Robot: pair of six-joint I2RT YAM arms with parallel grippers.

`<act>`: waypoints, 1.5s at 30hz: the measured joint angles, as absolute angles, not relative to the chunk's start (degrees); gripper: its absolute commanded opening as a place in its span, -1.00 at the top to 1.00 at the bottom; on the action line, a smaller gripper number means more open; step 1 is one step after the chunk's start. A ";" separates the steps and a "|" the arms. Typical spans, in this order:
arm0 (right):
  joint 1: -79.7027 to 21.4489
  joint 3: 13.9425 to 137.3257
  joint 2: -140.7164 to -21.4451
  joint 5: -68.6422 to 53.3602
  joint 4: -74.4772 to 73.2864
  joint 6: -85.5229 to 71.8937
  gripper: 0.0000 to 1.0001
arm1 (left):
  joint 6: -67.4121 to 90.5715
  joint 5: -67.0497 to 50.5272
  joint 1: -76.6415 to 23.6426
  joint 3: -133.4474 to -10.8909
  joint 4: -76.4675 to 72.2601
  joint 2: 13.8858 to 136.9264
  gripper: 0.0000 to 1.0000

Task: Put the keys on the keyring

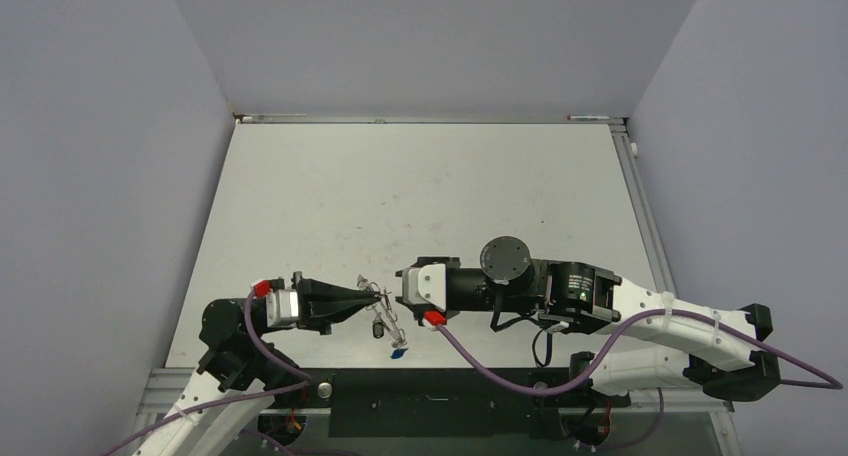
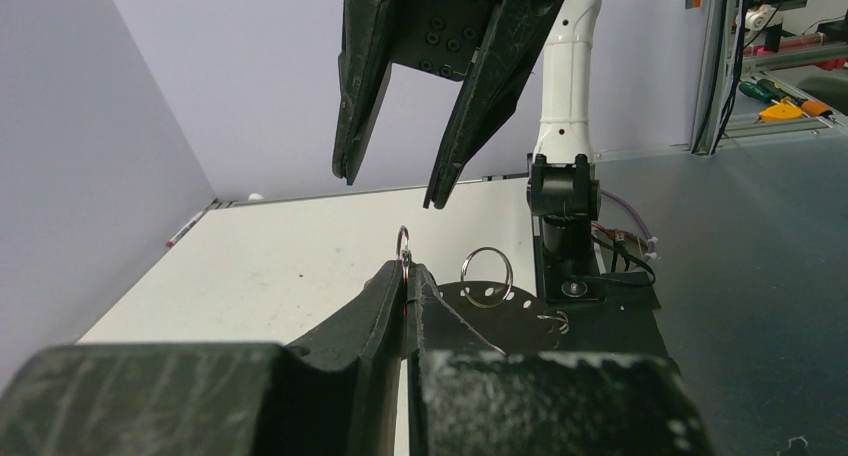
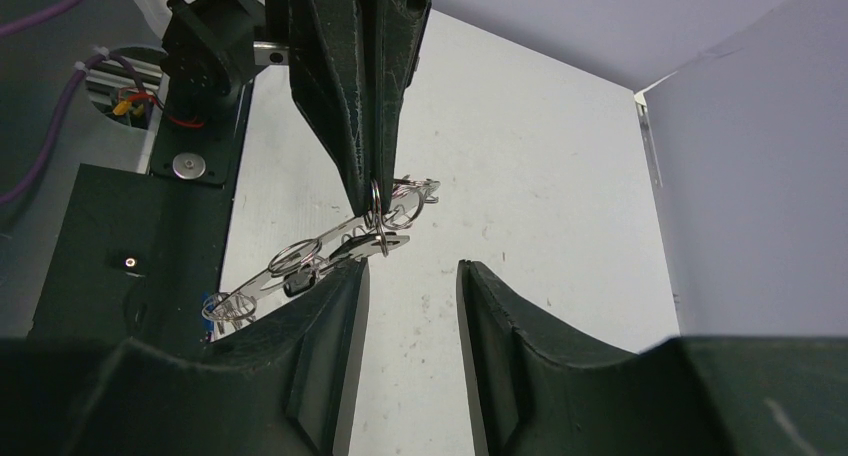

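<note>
Slipping is the main hazard: the left end effector (image 2: 405, 272) pinches only a small wire loop of the large flat silvery metal keyring (image 3: 330, 251), held well above the white desk (image 1: 420, 196) at its near edge, so a nudge could twist it free. The right end effector (image 3: 410, 268) faces it level, close, fingers wide apart and empty. A small black fob (image 1: 379, 326) shows below; whether it is attached cannot be told.

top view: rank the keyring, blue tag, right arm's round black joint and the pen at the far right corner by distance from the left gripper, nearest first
1. keyring, pinched by the left gripper.
2. blue tag, just toward the near edge.
3. round black joint, off to the right.
4. pen, far right corner.
</note>
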State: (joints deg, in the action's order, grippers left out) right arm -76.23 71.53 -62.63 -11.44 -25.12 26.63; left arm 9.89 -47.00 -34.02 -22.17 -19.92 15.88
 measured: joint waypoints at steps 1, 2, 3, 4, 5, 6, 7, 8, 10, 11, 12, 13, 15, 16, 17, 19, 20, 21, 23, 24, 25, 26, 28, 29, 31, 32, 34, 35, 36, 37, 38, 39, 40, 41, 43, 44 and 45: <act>-76.23 71.53 -62.70 -11.70 -24.91 26.68 0.30 | 10.15 -47.05 -34.02 -21.98 -20.53 15.81 1.00; -76.23 71.53 -62.78 -11.99 -24.77 26.74 0.30 | 10.37 -47.13 -34.00 -21.80 -21.08 15.79 1.00; -76.23 71.53 -62.94 -12.38 -24.51 26.81 0.31 | 10.52 -47.20 -33.98 -21.69 -21.50 15.79 1.00; -76.23 71.53 -63.13 -12.62 -24.29 26.83 0.32 | 10.76 -47.24 -33.93 -21.52 -21.98 15.79 1.00; -76.23 71.53 -63.35 -12.91 -24.08 26.87 0.33 | 10.96 -47.27 -33.89 -21.43 -22.35 15.79 1.00; -76.23 71.53 -63.59 -13.06 -23.94 26.94 0.34 | 11.18 -47.31 -33.82 -21.32 -22.74 15.79 1.00; -76.23 71.53 -63.83 -13.21 -23.97 27.03 0.35 | 11.35 -47.37 -33.76 -21.23 -23.05 15.79 1.00; -76.23 71.53 -64.05 -13.39 -23.92 27.07 0.37 | 11.46 -47.42 -33.69 -21.21 -23.16 15.79 1.00; -76.23 71.53 -64.36 -13.61 -23.81 27.24 0.40 | 11.60 -47.42 -33.63 -21.15 -23.40 15.79 1.00; -76.23 71.53 -64.47 -13.76 -23.73 27.29 0.42 | 11.64 -47.42 -33.63 -21.15 -23.46 15.79 1.00; -76.23 71.53 -64.55 -13.87 -23.64 27.40 0.43 | 11.64 -47.42 -33.63 -21.15 -23.44 15.79 1.00; -76.23 71.53 -64.60 -13.96 -23.59 27.46 0.43 | 11.66 -47.42 -33.63 -21.15 -23.46 15.79 1.00; -76.23 71.53 -64.71 -14.06 -23.57 27.51 0.44 | 11.68 -47.42 -33.58 -21.12 -23.49 15.79 1.00; -76.23 71.53 -64.75 -14.09 -23.57 27.53 0.45 | 11.70 -47.42 -33.56 -21.12 -23.49 15.79 1.00; -76.23 71.53 -64.77 -14.09 -23.57 27.57 0.45 | 11.75 -47.42 -33.54 -21.12 -23.51 15.79 1.00; -76.23 71.53 -64.82 -14.24 -23.55 27.66 0.47 | 11.81 -47.42 -33.54 -21.12 -23.53 15.79 1.00; -76.23 71.53 -64.84 -14.33 -23.46 27.68 0.50 | 11.81 -47.44 -33.54 -21.12 -23.55 15.79 1.00; -76.23 71.53 -64.93 -14.39 -23.33 27.70 0.54 | 11.84 -47.44 -33.54 -21.12 -23.57 15.79 1.00; -76.23 71.53 -65.25 -14.44 -23.07 27.77 0.60 | 11.84 -47.44 -33.54 -21.12 -23.70 15.79 1.00; -76.23 71.53 -65.45 -14.44 -23.07 27.81 0.63 | 11.86 -47.44 -33.54 -21.12 -23.77 15.79 1.00; -76.20 71.53 -65.63 -14.46 -23.09 27.86 0.66 | 11.84 -47.44 -33.54 -21.12 -23.81 15.79 1.00; -76.20 71.53 -65.78 -14.46 -23.07 27.88 0.70 | 11.86 -47.44 -33.54 -21.12 -23.81 15.79 1.00; -76.18 71.53 -66.02 -14.55 -23.03 27.90 0.77 | 11.86 -47.44 -33.54 -21.12 -23.81 15.79 1.00; -76.16 71.53 -66.08 -14.68 -23.03 27.90 0.81 | 11.86 -47.46 -33.54 -21.12 -23.81 15.79 1.00; -76.16 71.53 -66.11 -14.92 -23.07 27.90 0.88 | 11.86 -47.46 -33.54 -21.12 -23.83 15.79 1.00; -76.16 71.53 -66.11 -15.07 -23.09 27.90 0.89 | 11.86 -47.44 -33.54 -21.12 -23.86 15.79 1.00; -76.12 71.53 -66.13 -15.18 -23.20 27.90 0.89 | 11.86 -47.44 -33.54 -21.12 -23.88 15.79 1.00; -76.09 71.53 -66.13 -15.25 -23.20 27.90 0.89 | 11.86 -47.44 -33.52 -21.12 -23.88 15.79 1.00; -76.09 71.53 -66.11 -15.31 -23.18 27.90 0.89 | 11.86 -47.42 -33.47 -21.12 -23.88 15.79 1.00; -76.12 71.53 -66.11 -15.31 -23.20 27.90 0.89 | 11.86 -47.42 -33.39 -21.12 -23.88 15.79 1.00; -76.09 71.53 -66.13 -15.31 -23.18 27.90 0.89 | 11.86 -47.42 -33.36 -21.12 -23.88 15.79 1.00; -76.09 71.53 -66.11 -15.31 -23.18 27.90 0.89 | 11.86 -47.42 -33.36 -21.12 -23.88 15.77 1.00; -76.09 71.53 -66.13 -15.33 -23.18 27.90 0.89 | 11.86 -47.42 -33.32 -21.12 -23.88 15.75 1.00; -76.05 71.53 -66.13 -15.33 -23.18 27.90 0.89 | 11.86 -47.42 -33.30 -21.12 -23.88 15.70 1.00; -76.05 71.53 -66.13 -15.33 -23.11 27.90 0.89 | 11.86 -47.42 -33.28 -21.12 -23.86 15.62 1.00; -76.05 71.53 -66.11 -15.35 -23.09 27.90 0.89 | 11.86 -47.40 -33.28 -21.12 -23.88 15.55 1.00; -75.92 71.53 -66.13 -15.35 -23.03 27.88 0.89 | 11.86 -47.40 -33.28 -21.12 -23.88 15.46 1.00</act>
